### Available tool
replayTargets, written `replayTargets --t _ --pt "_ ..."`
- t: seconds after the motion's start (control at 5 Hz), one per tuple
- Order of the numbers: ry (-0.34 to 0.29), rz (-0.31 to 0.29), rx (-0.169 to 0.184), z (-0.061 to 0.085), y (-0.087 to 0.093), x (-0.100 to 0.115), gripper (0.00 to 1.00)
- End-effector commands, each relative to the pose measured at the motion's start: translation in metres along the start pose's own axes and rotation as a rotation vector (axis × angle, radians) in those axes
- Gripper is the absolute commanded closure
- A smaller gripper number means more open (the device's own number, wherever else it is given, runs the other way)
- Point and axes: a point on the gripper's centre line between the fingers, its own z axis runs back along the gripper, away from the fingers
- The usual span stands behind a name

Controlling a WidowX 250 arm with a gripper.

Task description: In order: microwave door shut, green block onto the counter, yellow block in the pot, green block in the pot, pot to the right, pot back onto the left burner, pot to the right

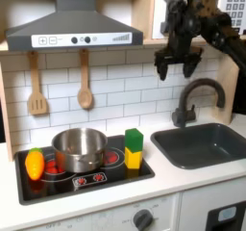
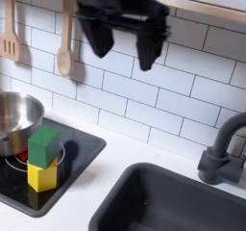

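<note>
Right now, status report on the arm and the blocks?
Gripper open, high by the tiles, holding nothing. Green block stacked on yellow block, beside the pot. Nothing between.

Both exterior views are evenly and brightly lit from above. Soft glare is seen on the white tiles [image 2: 183,86] and bright reflections on the pot [image 1: 79,150]. The gripper [image 2: 123,44] is rendered dark and blurred by motion. Fine detail is lost to low resolution.
</note>
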Motion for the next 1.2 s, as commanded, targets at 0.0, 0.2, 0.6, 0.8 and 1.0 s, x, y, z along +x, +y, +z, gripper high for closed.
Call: replayTargets --t 0.0,0.2,0.6,0.8,1.0 --pt "0.065 0.054 0.096 0.0 0.035 -0.043 0.0" --pt "0.076 0.098 0.133 0.002 0.049 -0.052 0.0" --pt "0.118 0.139 0.169 -0.011 0.066 -0.058 0.0" --pt "0.132 0.128 0.183 -0.019 0.071 -0.057 0.0" --pt "0.155 0.177 0.209 -0.027 0.087 -0.059 0.0"
